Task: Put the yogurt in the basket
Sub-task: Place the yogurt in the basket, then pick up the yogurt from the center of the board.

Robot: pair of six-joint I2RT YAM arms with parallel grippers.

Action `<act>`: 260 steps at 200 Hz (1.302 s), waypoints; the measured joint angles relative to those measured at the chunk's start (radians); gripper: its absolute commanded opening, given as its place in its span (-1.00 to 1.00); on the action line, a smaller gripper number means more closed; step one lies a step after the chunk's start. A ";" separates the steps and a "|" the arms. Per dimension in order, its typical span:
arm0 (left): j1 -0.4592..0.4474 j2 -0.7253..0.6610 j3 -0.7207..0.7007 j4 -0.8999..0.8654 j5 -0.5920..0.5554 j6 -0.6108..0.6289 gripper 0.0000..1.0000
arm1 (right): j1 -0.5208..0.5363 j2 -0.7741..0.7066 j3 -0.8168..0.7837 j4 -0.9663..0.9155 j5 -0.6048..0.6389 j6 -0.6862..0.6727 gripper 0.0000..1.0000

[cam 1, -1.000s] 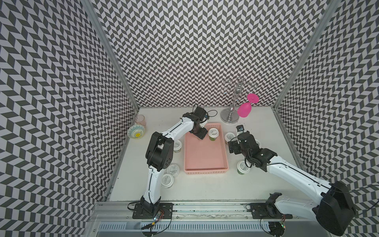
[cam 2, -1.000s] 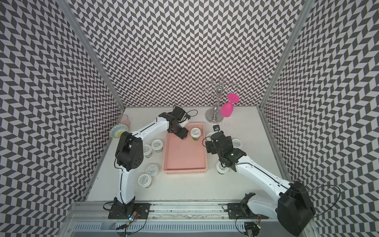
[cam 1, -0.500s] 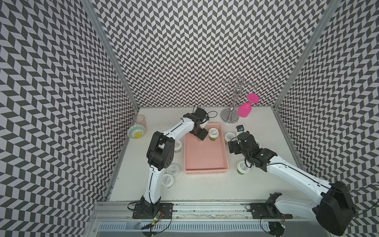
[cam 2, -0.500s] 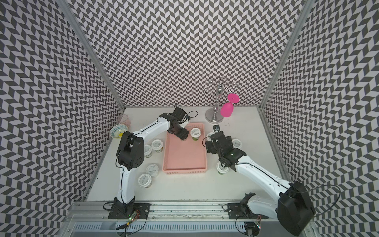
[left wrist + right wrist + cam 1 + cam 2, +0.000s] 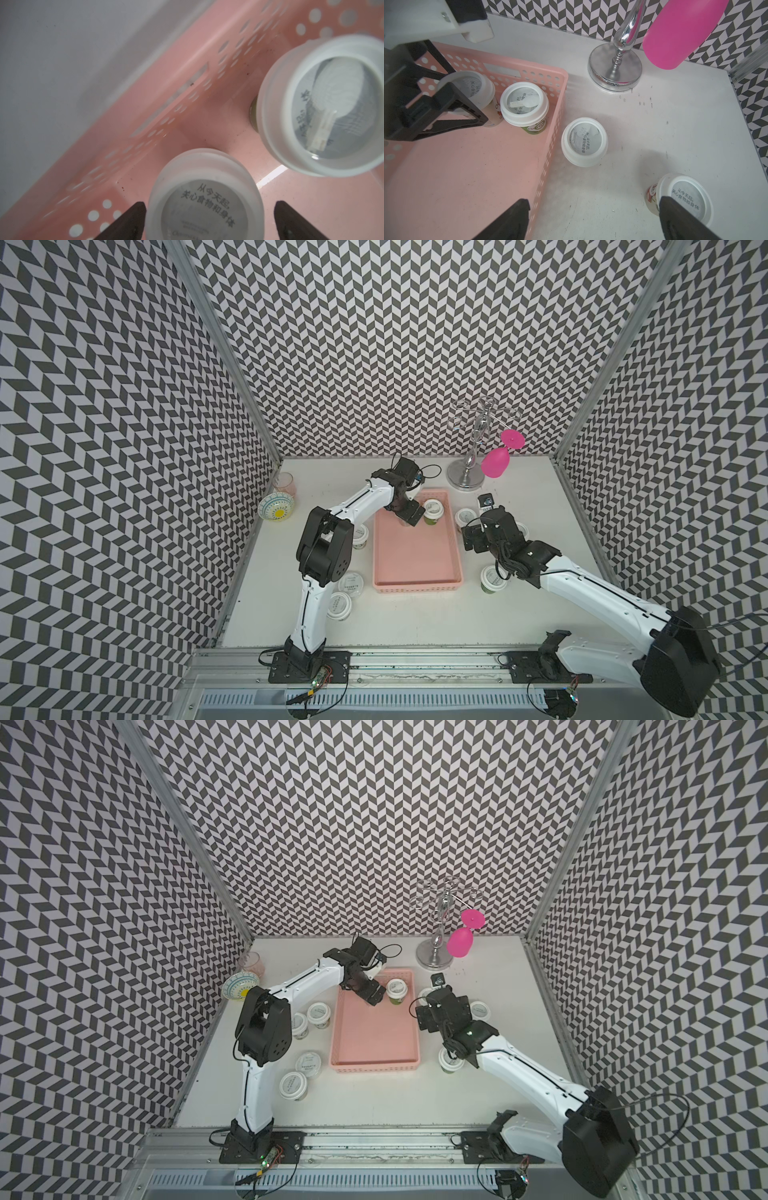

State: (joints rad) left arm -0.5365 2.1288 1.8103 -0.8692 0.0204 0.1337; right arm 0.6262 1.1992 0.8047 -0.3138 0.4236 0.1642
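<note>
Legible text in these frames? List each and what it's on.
"从今天起,关心食物和身体": lid of the pale yogurt cup in the basket; small print below blurred.
Same: lids of the cup beside the basket and the red-printed cup.
"Oarmi", cut off: side of the green cup.
Top views: too small.

Bright even light, soft shadows; left wrist view blurred (very close); top views sharp.
</note>
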 measured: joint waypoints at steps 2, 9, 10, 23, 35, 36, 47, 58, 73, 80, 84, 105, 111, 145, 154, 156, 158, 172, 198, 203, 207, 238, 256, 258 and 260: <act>0.000 -0.002 0.000 0.000 0.000 0.000 1.00 | 0.000 0.000 0.000 0.000 0.000 0.000 0.99; 0.000 -0.008 -0.002 0.000 0.000 0.000 1.00 | 0.000 0.000 0.000 0.000 0.000 0.000 0.99; 0.000 -0.010 -0.002 0.000 0.000 0.000 1.00 | 0.000 0.000 0.000 0.000 0.000 0.000 0.99; 0.000 -0.025 -0.008 0.000 0.000 0.001 1.00 | 0.000 0.000 0.000 0.000 0.000 0.000 0.99; 0.000 -0.042 -0.016 0.000 0.000 0.003 1.00 | 0.000 0.000 0.000 0.000 0.001 0.000 0.99; 0.000 -0.043 -0.016 0.000 0.000 0.003 1.00 | 0.000 0.000 0.000 0.000 0.001 0.000 0.99; 0.000 -0.059 -0.022 0.000 0.000 0.004 1.00 | 0.000 0.000 0.000 0.000 0.002 0.000 0.99; 0.000 -0.076 -0.029 0.000 0.000 0.005 1.00 | 0.000 0.000 0.000 0.000 0.003 0.000 0.99; 0.000 -0.098 -0.038 0.000 0.000 0.005 1.00 | 0.000 0.000 0.000 0.000 0.006 0.000 0.99; 0.000 -0.110 -0.044 0.001 0.000 0.006 1.00 | 0.000 0.000 0.000 0.000 0.007 0.000 0.99; 0.000 -0.117 -0.047 0.001 0.000 0.006 1.00 | 0.000 0.000 0.000 0.000 0.007 0.000 0.99; 0.003 -0.157 -0.071 0.001 0.000 0.008 1.00 | 0.000 0.000 0.000 0.000 0.011 0.002 0.99; 0.005 -0.170 -0.077 0.001 -0.001 0.008 1.00 | 0.000 0.001 0.000 0.000 0.011 0.002 0.99; 0.023 -0.267 -0.137 0.016 -0.006 0.011 1.00 | 0.000 0.022 0.000 -0.002 0.011 0.005 0.99; 0.030 -0.298 -0.160 0.024 -0.008 0.011 1.00 | 0.000 0.030 0.000 -0.005 0.011 0.006 0.99; 0.033 -0.307 -0.166 0.024 -0.008 0.011 1.00 | 0.000 0.032 0.000 -0.005 0.011 0.006 0.99; 0.035 -0.312 -0.170 0.026 -0.008 0.011 1.00 | 0.000 0.033 0.000 -0.006 0.011 0.006 0.99; 0.056 -0.364 -0.207 0.042 -0.008 0.011 0.99 | -0.003 0.043 0.001 -0.015 0.010 0.012 0.99; 0.116 -0.450 -0.277 0.073 -0.007 0.011 1.00 | -0.034 0.060 0.012 -0.030 -0.014 0.025 0.99; 0.130 -0.466 -0.293 0.082 -0.006 0.010 1.00 | -0.045 0.064 0.016 -0.032 -0.022 0.028 0.99; 0.142 -0.479 -0.306 0.092 -0.006 0.010 1.00 | -0.054 0.066 0.020 -0.035 -0.031 0.031 0.99; 0.224 -0.583 -0.425 0.156 -0.008 0.008 0.99 | -0.117 0.100 0.061 -0.052 -0.075 0.051 0.99; 0.243 -0.634 -0.500 0.194 -0.012 0.011 0.99 | -0.127 0.134 0.093 -0.069 -0.080 0.058 0.99; 0.243 -0.639 -0.509 0.198 -0.013 0.012 0.99 | -0.127 0.138 0.097 -0.071 -0.082 0.060 0.99; 0.244 -0.644 -0.518 0.203 -0.014 0.012 0.99 | -0.127 0.144 0.102 -0.076 -0.082 0.061 0.99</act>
State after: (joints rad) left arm -0.2928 1.4849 1.2922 -0.6659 0.0067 0.1455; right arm 0.4992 1.3430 0.9070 -0.3893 0.3416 0.2253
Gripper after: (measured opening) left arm 0.992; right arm 0.993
